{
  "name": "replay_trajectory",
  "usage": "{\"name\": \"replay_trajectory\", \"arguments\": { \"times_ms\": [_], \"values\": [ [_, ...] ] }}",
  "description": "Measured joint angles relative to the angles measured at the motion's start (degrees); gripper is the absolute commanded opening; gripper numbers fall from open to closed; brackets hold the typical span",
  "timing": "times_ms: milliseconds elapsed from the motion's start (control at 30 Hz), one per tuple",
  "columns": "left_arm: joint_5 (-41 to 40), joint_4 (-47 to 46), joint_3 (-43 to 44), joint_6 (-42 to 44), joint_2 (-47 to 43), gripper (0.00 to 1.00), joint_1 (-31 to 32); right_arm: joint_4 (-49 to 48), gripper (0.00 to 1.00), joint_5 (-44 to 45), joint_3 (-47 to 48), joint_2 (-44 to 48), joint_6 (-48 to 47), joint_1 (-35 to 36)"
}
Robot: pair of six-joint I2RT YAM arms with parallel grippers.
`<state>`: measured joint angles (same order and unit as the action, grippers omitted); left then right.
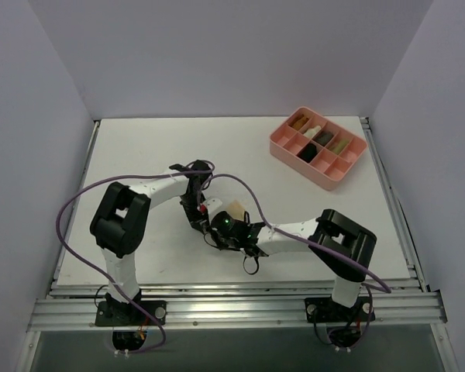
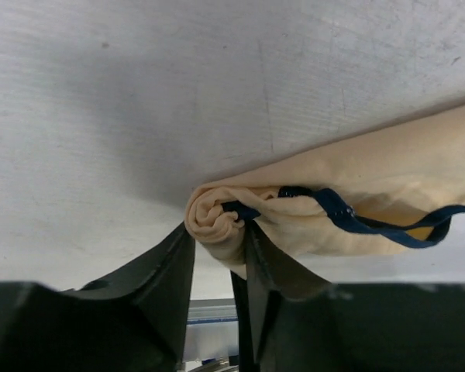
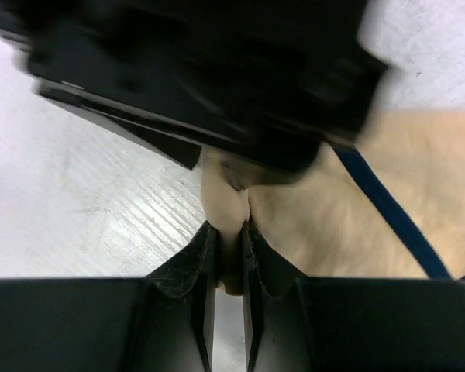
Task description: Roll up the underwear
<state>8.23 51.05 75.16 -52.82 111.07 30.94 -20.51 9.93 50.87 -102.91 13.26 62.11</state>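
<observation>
The underwear (image 1: 234, 209) is tan cloth with dark trim, lying on the table between both grippers. In the left wrist view its near end (image 2: 217, 221) is wound into a tight roll, with the rest spread to the right (image 2: 387, 186). My left gripper (image 2: 217, 240) is opening around that rolled end. My right gripper (image 3: 230, 248) is shut on a pinched fold of the same cloth (image 3: 226, 205), with the left gripper's black body just above it. In the top view the two grippers (image 1: 209, 213) meet at the cloth's left edge.
A pink divided tray (image 1: 277, 144) stands at the back right, holding dark and cream rolled cloths (image 1: 319, 136). White walls close in the table on the left, back and right. An aluminium rail (image 1: 232, 306) runs along the near edge.
</observation>
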Motion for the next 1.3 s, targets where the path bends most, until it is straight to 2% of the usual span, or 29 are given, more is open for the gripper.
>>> {"name": "replay_trajectory", "arguments": {
  "times_ms": [200, 367, 767, 1100, 1300],
  "values": [
    [-0.3, 0.2, -1.2, -0.7, -5.8, 0.51, -3.9, -11.3, 0.00, -11.8, -7.1, 1.8, 6.1, -5.0],
    [-2.3, 0.4, -1.5, -0.7, -9.7, 0.53, -6.8, -19.4, 0.00, -19.3, -9.9, 0.4, 10.4, -8.1],
    [-1.5, -7.9, -9.2, -0.6, -13.9, 0.54, -5.3, -39.9, 0.00, -30.7, -17.4, -4.0, 19.8, -13.7],
    [0.3, -16.2, -12.9, -0.5, -14.3, 0.55, -4.0, -46.7, 0.00, -34.5, -20.1, -5.7, 22.9, -16.2],
    [0.9, -19.8, -13.0, -0.3, -11.6, 0.47, -1.9, -47.5, 0.00, -36.3, -20.6, -5.7, 23.2, -17.2]
  ]
}}
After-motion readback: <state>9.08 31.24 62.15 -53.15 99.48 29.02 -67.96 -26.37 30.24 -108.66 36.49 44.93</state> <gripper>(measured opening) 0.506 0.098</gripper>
